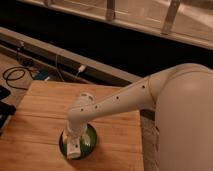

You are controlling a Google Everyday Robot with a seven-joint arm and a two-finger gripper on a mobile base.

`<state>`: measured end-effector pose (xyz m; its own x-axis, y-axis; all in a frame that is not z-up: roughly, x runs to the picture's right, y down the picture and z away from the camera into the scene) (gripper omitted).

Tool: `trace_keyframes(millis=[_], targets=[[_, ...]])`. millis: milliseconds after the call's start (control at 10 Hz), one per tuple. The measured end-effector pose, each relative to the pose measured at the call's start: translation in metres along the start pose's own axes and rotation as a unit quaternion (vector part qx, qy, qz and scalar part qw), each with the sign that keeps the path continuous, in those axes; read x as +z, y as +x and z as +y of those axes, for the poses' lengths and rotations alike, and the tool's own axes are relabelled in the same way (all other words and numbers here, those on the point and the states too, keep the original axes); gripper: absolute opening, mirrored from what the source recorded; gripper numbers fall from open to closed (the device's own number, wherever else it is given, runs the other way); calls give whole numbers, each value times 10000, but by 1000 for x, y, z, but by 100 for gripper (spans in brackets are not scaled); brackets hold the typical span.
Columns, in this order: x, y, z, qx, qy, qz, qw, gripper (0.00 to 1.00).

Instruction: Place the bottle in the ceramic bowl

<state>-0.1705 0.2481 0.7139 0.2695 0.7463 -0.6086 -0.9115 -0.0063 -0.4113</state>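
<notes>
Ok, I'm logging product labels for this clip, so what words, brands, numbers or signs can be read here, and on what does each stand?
None can be read.
Ceramic bowl on the wooden table: no lettering shows.
Bottle: not visible on its own; the gripper is down over the bowl and covers it, so any label is hidden.
Robot arm: only small dark dots, no text.

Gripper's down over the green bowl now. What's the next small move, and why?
Probably release, if the bottle is in its grip, then lift straight up. The gripper sits low over the ceramic bowl on the wooden table, hiding the bowl's centre; the bottle itself isn't visible.
</notes>
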Motion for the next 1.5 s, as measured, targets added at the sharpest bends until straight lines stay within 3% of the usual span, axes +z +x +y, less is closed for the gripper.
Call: trace_keyframes(millis=[400, 700, 1500], targets=[[0, 0, 0, 4, -1, -2, 10000, 54], [0, 0, 0, 5, 0, -2, 10000, 79], [0, 0, -1, 13, 0, -3, 10000, 80]])
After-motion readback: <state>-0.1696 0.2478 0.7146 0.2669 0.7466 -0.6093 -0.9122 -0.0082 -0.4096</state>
